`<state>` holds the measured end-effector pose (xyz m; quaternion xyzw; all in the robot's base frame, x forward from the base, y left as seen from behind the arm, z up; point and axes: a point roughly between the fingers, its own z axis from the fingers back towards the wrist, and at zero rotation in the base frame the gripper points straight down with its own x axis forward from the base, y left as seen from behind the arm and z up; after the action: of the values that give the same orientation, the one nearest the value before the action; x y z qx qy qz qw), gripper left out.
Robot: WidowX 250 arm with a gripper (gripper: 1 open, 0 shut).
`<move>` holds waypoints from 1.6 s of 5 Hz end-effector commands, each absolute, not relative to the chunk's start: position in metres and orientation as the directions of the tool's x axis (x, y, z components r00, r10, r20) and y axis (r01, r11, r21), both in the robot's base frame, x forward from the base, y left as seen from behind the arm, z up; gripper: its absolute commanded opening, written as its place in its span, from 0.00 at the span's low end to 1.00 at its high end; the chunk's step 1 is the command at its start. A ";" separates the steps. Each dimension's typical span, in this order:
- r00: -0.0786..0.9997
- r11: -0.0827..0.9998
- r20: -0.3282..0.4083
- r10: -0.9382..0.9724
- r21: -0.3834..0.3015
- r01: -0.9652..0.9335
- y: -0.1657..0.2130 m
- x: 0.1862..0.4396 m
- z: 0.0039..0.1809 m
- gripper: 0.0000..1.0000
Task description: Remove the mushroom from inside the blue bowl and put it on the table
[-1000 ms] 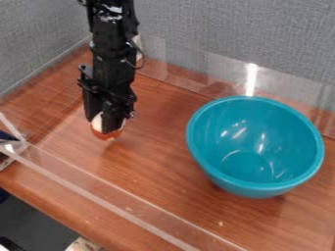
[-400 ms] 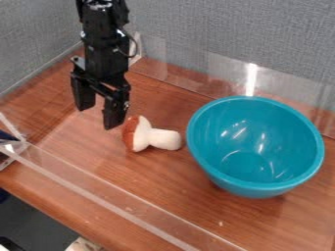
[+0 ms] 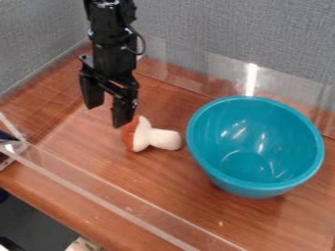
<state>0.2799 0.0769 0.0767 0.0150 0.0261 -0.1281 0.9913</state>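
Red-capped mushroom (image 3: 152,138) lies on its side on the table (image 3: 78,147), near the middle, just left of the empty bowl (image 3: 256,146). Above it, apart, hangs the gripper (image 3: 110,106), fingers spread, holding nothing.

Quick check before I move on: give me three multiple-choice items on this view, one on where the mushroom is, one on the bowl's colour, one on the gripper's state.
1. Where is the mushroom?
A. inside the bowl
B. on the table, left of the bowl
C. in the gripper

2. What colour is the bowl?
A. teal-blue
B. red
C. white

3. The gripper is:
A. shut on the mushroom
B. shut, holding nothing
C. open above the table

Answers: 1 B, it lies on its side on the wood; 2 A, plain teal-blue all over; 3 C, the fingers stand apart with nothing between them.
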 end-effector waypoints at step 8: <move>0.932 0.935 0.070 -0.355 0.041 0.353 0.053 0.322 0.066 1.00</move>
<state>0.3108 0.0552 0.0486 0.0020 -0.0074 -0.1683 0.9857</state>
